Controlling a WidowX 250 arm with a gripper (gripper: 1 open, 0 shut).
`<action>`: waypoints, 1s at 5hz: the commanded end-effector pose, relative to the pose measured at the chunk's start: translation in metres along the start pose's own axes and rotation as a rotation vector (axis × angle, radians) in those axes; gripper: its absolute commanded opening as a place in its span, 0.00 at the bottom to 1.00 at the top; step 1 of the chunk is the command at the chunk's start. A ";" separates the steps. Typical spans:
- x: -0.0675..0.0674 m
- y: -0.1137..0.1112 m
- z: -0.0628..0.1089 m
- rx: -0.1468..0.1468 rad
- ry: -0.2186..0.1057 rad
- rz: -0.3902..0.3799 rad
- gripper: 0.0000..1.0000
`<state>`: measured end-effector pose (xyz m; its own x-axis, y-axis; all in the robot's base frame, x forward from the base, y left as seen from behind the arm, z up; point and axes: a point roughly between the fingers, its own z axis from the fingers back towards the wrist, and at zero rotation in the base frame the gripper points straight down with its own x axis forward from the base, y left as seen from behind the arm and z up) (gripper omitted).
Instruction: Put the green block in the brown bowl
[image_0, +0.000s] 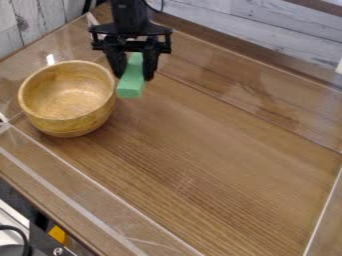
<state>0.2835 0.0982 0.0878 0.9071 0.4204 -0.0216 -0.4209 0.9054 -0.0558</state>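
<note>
The robot gripper, black, comes from the top of the view, left of the centre, and points down toward the wooden table. Its jaws are closed on the green block, w/ one jaw at each side of it. The block hangs below the jaws w/ its long side more or less upright, a bit tilted, & its lower part is well visible; the upper part shows btwn the jaws. In the pic, the block is just beside the right rim of the brown bowl, approx. at the height of the rim's upper right part, so it is outside the bowl opening as seen from this cam. If it touches the rim, I cannot tell. The bowl stands on the left part of the table, near the table's left edge, w/ its opening up. At the bottom left corner there is a black cable, & next to it a small yellow object.
</note>
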 end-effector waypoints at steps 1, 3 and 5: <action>0.016 0.015 0.015 0.014 -0.075 0.051 0.00; 0.025 0.066 0.020 0.041 -0.086 0.088 0.00; 0.034 0.100 0.019 0.070 -0.085 0.024 0.00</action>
<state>0.2659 0.1976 0.0827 0.8936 0.4488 0.0048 -0.4488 0.8936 -0.0006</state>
